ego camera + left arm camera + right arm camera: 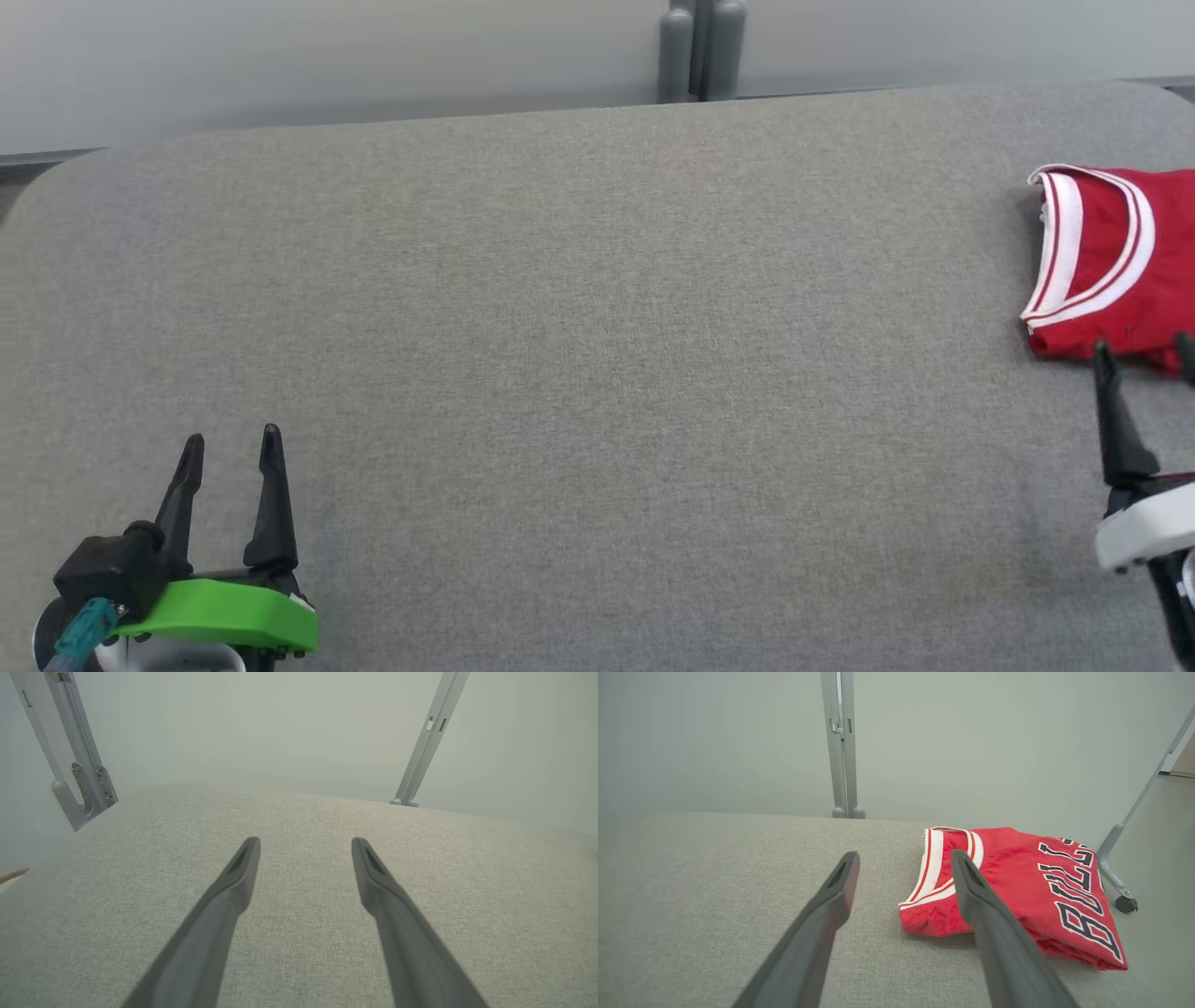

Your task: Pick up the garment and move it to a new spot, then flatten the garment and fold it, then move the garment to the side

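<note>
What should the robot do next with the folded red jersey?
Probably draw the right gripper back: the folded red jersey with white trim already lies at the grey padded table's right edge, and the jaws stand open, holding nothing.

You get only part of the garment (1120,271) in the head view: it lies at the table's (597,373) right edge, and the picture's right side cuts it off. The right gripper (1145,347) is cut there too, its outer finger showing just a tip. In the right wrist view one finger (999,933) covers a strip of the garment's near edge. At the left wrist view's left side a brownish sliver (13,875) is cut off; you cannot tell what it is.
</note>
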Controlling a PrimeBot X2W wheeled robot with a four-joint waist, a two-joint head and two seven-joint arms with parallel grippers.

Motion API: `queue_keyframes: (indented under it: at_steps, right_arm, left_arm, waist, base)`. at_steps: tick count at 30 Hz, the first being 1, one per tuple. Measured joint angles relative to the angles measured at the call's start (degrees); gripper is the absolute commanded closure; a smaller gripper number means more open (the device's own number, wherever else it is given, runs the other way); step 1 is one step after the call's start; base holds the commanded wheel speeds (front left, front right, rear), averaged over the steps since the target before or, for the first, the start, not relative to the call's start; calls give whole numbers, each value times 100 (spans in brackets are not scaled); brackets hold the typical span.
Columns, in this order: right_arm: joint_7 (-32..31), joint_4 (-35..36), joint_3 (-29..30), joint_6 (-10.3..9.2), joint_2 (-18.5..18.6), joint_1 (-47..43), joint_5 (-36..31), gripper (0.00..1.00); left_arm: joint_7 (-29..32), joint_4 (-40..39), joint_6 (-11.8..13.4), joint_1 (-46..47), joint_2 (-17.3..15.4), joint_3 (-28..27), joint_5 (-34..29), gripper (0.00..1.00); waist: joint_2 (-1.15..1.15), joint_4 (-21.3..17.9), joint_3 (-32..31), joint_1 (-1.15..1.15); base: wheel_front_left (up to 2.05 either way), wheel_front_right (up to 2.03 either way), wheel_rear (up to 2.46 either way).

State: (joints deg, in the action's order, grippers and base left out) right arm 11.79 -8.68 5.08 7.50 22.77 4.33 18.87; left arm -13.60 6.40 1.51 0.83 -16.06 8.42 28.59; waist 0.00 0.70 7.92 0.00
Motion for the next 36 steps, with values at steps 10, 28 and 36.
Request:
queue_keyframes:
  at_steps: [10,28,36]
  right_arm:
    - [292,70,96,1,-1120,-1020,-689,0]
    - [320,471,835,3,-1958,-1312,-2304,0]
    - [320,542,589,3,-1995,-1311,-2153,0]
  left_arm:
    - [-113,517,25,-88,238,135,-283,0]
    - [-138,765,-296,-320,511,-288,-567,0]
    - [-144,843,-457,-386,731,-530,-769,0]
  waist:
    - [0,608,-432,0]
    - [0,638,-873,0]
    - [0,485,-962,0]
  base:
    - [0,0,0]
    - [0,0,0]
    - [0,0,0]
